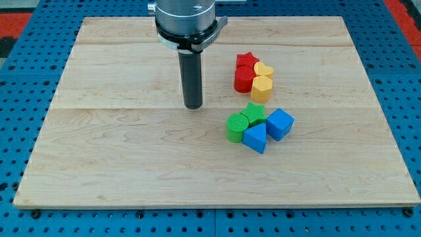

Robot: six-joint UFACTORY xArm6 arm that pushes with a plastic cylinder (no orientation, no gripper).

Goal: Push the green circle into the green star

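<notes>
Green circle (236, 127) already sits touching the green star (254, 113) on the wooden surface (118, 164). No jaws exist here; my tip (193, 106) stands apart up-left. Any finishing nudge should come from the circle's left, gently, sparing the blue blocks (266, 130).

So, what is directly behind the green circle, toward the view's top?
The green star sits right behind the green circle, apparently touching it. The circle covers the star's lower near side, so that edge is hidden. My tip stands apart, at the view's left.
</notes>
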